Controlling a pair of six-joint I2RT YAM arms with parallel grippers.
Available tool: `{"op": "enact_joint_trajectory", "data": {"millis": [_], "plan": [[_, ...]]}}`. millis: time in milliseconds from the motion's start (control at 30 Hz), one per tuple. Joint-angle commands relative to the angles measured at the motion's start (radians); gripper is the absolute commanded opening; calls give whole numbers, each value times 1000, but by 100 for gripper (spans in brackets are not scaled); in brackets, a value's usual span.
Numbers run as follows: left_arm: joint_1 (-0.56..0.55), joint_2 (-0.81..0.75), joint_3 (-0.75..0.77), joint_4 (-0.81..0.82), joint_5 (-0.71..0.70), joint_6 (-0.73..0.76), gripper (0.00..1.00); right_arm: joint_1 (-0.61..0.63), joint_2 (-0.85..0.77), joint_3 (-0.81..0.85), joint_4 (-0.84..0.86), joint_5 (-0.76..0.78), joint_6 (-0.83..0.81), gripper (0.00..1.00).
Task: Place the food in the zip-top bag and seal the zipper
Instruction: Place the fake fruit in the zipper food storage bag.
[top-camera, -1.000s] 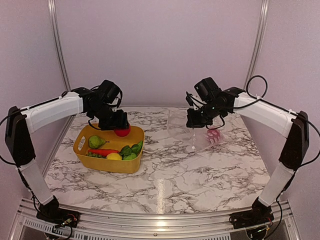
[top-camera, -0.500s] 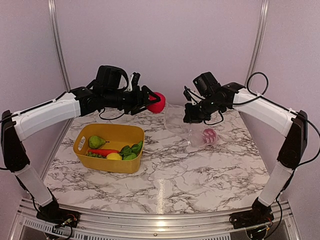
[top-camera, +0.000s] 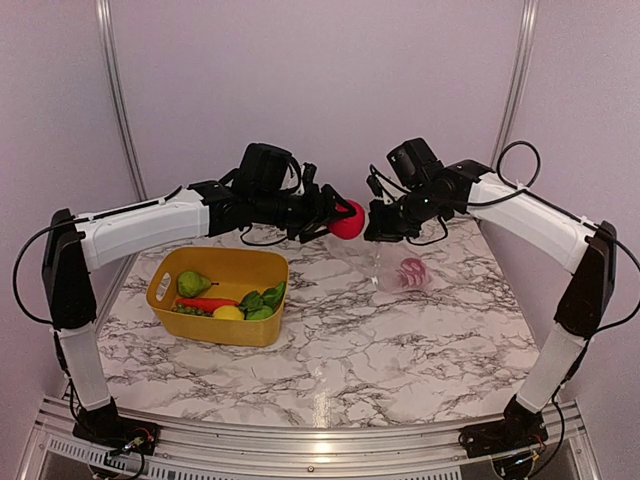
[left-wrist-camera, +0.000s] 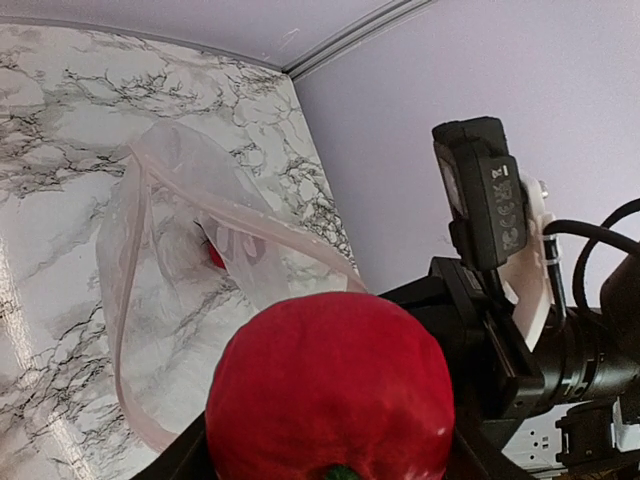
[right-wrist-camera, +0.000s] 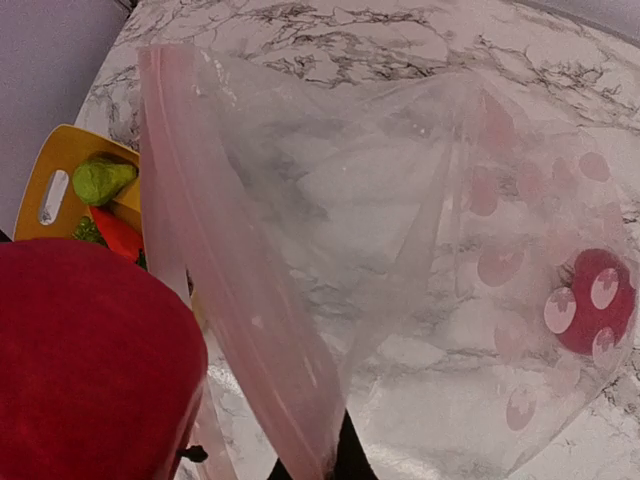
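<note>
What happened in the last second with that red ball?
The left gripper lifted the red fruit from the yellow basket and carried it right, to the mouth of the zip-top bag. The right gripper kept hold of the bag, raising it slightly. The basket and its other food stayed put.

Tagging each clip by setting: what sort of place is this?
Probably a lab test booth, not a kitchen: plain lilac panels in aluminium framing, a marble-patterned table, and plastic toy food in a yellow basket.
</note>
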Motion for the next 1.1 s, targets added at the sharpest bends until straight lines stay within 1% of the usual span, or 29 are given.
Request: {"op": "enact_joint_trajectory", "data": {"millis": [0,233,367,467,700,800,933,1000,1033,1067], "plan": [[-6,45,55,-37,-40,-37,55,10,-16,55,-3,-26,32,2],[-17,125,159,-120,-131,-111,55,10,-23,59,6,-56,54,2],[-21,172,237,-210,-184,-143,63,10,-26,60,17,-63,66,2],[-21,188,258,-242,-208,-175,67,10,-28,62,19,-62,75,2],[-21,215,299,-251,-225,-204,74,9,-29,59,21,-57,82,2],[-22,213,315,-221,-213,-170,77,10,-30,56,27,-56,87,2],[-21,198,328,-220,-233,-142,82,8,-29,69,20,-33,91,2],[-21,187,327,-209,-235,-128,91,7,-27,83,8,-13,90,2],[-21,181,326,-201,-235,-119,97,8,-25,92,3,-8,88,2],[-21,175,326,-192,-234,-103,99,7,-23,101,-3,-3,87,2]]}}
